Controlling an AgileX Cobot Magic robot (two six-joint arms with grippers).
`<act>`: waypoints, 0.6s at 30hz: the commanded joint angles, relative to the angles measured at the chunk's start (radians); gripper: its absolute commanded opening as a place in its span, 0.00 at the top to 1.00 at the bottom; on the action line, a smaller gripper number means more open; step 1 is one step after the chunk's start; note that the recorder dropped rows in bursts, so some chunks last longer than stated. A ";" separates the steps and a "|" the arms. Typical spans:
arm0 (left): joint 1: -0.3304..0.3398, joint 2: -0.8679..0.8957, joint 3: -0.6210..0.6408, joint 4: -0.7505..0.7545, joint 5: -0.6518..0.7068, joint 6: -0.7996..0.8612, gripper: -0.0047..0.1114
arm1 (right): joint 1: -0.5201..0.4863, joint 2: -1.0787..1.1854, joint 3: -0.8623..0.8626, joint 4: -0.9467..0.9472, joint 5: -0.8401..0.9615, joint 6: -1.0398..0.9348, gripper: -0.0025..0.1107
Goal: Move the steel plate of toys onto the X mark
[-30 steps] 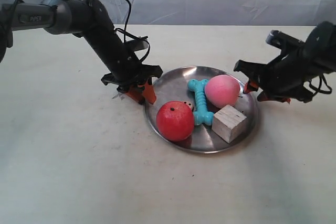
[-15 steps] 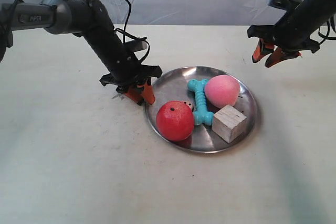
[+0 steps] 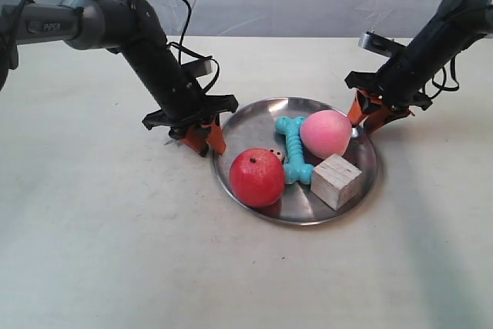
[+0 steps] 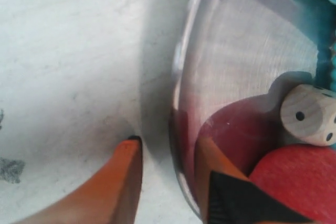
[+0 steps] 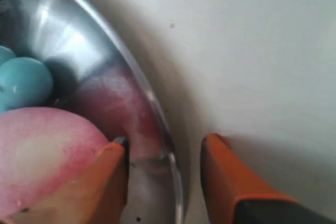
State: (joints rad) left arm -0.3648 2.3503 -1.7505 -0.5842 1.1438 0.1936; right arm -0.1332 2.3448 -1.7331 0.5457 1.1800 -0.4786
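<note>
- Our left gripper (image 4: 168, 148) stands partly open with its jaws astride the left rim of the steel plate (image 3: 254, 122). One orange finger rests on the table (image 3: 115, 252) just outside the rim and the other sits inside it, beside the red apple (image 3: 256, 177) and the small dice (image 4: 310, 114). It is not clamped.
- Our right gripper (image 5: 165, 142) is likewise partly open across the plate's far right rim, one finger inside by the pink peach (image 3: 326, 133) and one outside. A gap shows on both sides of the metal.
- The plate therefore lies between the two grippers, which sit at roughly opposite edges.
- The plate lies flat on the table and carries the turquoise bone (image 3: 293, 149) and the wooden cube (image 3: 337, 181) as well.
- A dark grey smudge (image 4: 7, 165), which we take for the X mark, lies on the table to the left of the plate, just beyond the left gripper. We judge the carry must go leftward, and both jaws must close first.
- Half a second ago the right arm was raised clear, far and to the right of the plate. It has since come down onto the rim.
- The left arm, the plate and the toys have hardly shifted.
</note>
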 commanded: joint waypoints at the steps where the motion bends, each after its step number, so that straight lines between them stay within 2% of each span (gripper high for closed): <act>1: -0.007 -0.001 0.003 0.028 0.021 -0.031 0.66 | -0.006 0.021 -0.009 0.043 0.019 -0.045 0.60; 8: -0.032 -0.001 0.007 0.032 0.016 -0.038 0.66 | -0.006 0.053 -0.009 0.046 0.023 -0.060 0.60; 13: -0.065 -0.001 0.041 0.032 -0.054 -0.060 0.66 | -0.006 0.085 -0.009 0.074 0.037 -0.071 0.60; 18: -0.067 -0.001 0.040 0.025 -0.054 -0.060 0.66 | -0.006 0.092 -0.009 0.119 0.041 -0.098 0.60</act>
State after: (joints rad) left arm -0.4203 2.3364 -1.7230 -0.5683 1.1087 0.1414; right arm -0.1468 2.4041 -1.7527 0.6410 1.2340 -0.5533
